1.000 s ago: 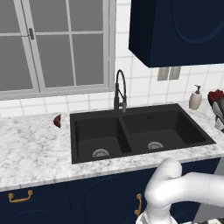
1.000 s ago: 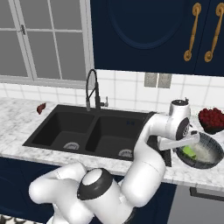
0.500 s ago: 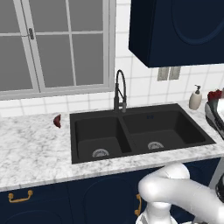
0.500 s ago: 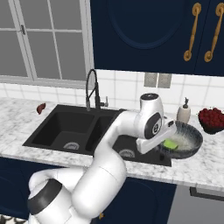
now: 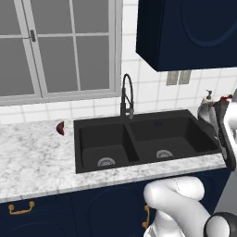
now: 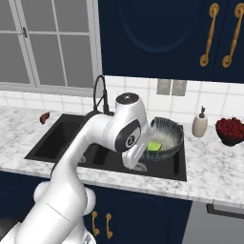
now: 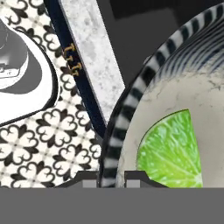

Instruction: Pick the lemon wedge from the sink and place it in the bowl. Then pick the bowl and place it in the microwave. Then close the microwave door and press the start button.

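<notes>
At centre frame, the gripper (image 7: 110, 177) clamps the ribbed grey rim of the bowl (image 6: 167, 138), held aloft over the matte black sink (image 6: 62, 140); a glossy lemon wedge (image 7: 173, 151) lies inside.

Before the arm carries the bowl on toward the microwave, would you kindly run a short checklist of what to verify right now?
1. Lemon wedge inside the bowl: ok, lying on its pale inside.
2. Gripper pinching the bowl's rim, one finger on each side: ok.
3. Bowl lifted off the counter, above the sink: ok.
4. Bowl level: ok, about level, opening facing up.
5. Clearance from the soap bottle: ok, apart.
6. Microwave open and reachable: cannot tell.
</notes>
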